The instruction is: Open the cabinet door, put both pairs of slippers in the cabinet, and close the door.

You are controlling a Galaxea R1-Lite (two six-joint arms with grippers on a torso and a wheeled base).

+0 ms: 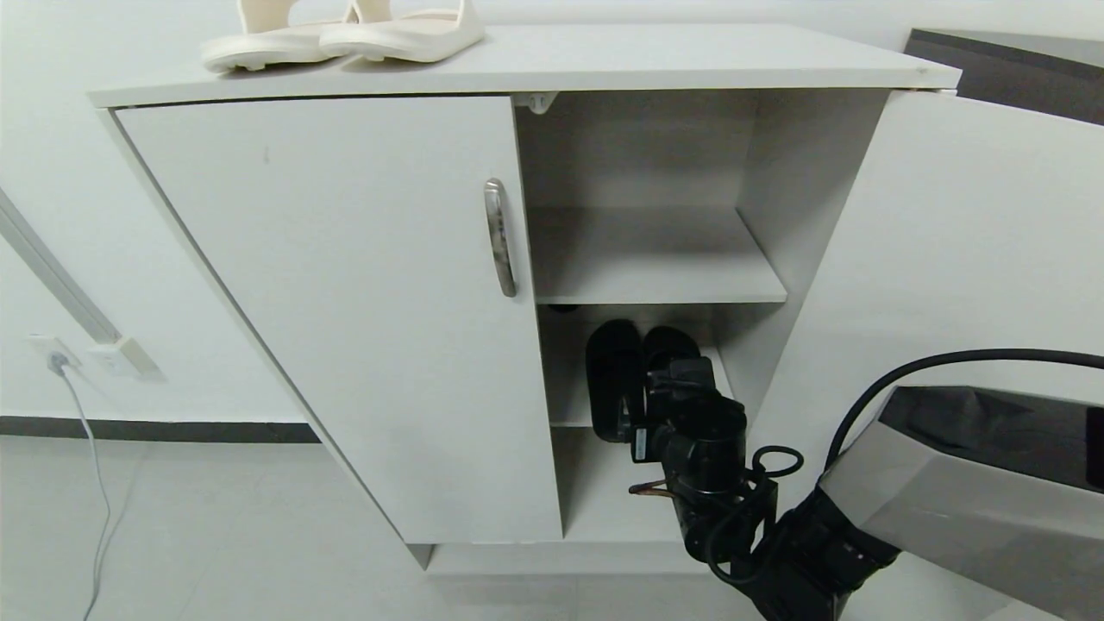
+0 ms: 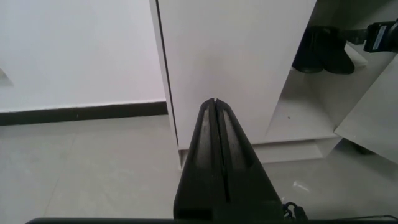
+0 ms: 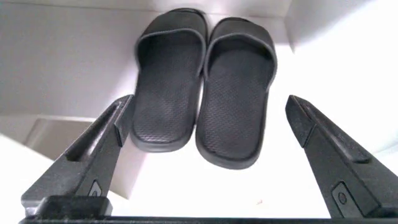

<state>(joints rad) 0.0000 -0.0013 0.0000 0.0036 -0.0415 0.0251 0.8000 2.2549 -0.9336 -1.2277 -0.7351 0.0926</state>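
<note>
A pair of black slippers [image 3: 202, 87] lies side by side on the cabinet's lower shelf [image 1: 569, 405], also seen in the head view [image 1: 614, 375] and from the left wrist [image 2: 322, 50]. My right gripper [image 3: 210, 106] is open just in front of them, its fingers [image 3: 102, 152] spread narrower than the pair and touching neither slipper; in the head view the right gripper [image 1: 680, 375] is at the shelf's front edge. A cream pair of slippers [image 1: 345, 36] rests on the cabinet top. The left gripper [image 2: 214, 106] is shut and empty, low in front of the closed left door [image 2: 230, 56].
The right cabinet door [image 1: 949, 259] stands swung open to the right. The left door [image 1: 345, 302] is shut, with a metal handle [image 1: 499, 237]. The upper shelf [image 1: 655, 267] is bare. A wall socket and cable [image 1: 60, 362] are at the far left above the floor.
</note>
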